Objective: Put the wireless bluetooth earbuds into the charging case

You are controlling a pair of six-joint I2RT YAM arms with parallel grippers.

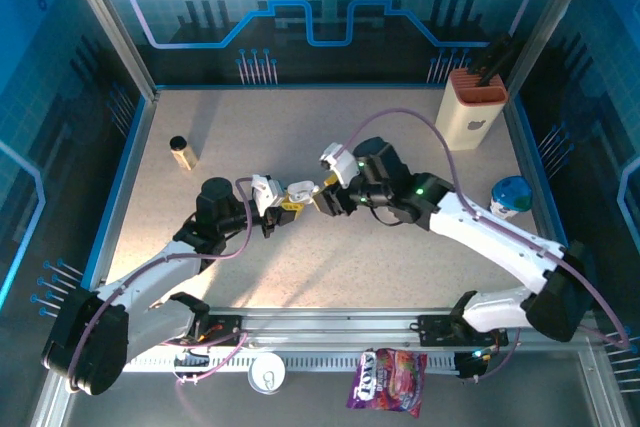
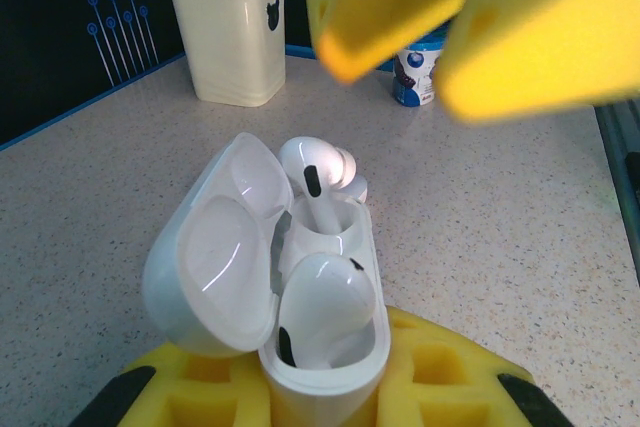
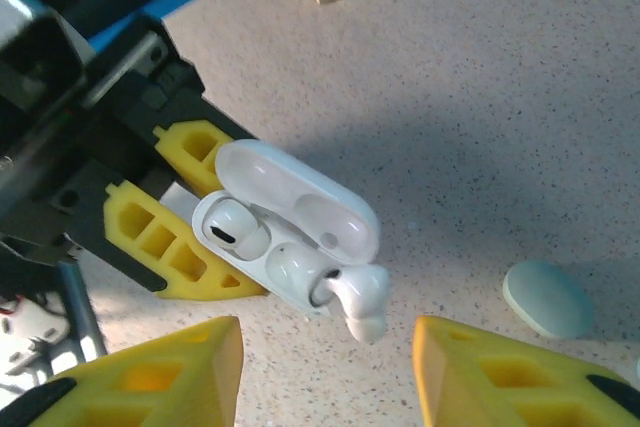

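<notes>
The white charging case [image 2: 325,357] stands with its lid [image 2: 215,247] swung open to the left, and my left gripper [image 2: 325,392] is shut on its base, yellow fingers [image 2: 450,377] on both sides. One white earbud [image 2: 320,307] sits in the near slot. A second earbud [image 2: 315,172] stands tilted in the far slot, stem in, head sticking out. In the right wrist view that earbud [image 3: 362,297] leans out of the case [image 3: 290,237]. My right gripper [image 3: 325,372] is open just in front of it, touching nothing. From above, both grippers [image 1: 280,202] [image 1: 318,199] meet mid-table.
A cream holder with an orange top [image 1: 472,107] stands at the back right, a blue-lidded cup [image 1: 512,195] on the right, a small bottle [image 1: 182,152] on the left. A pale teal oval [image 3: 545,297] lies on the table near the case. A candy packet [image 1: 388,379] lies by the near rail.
</notes>
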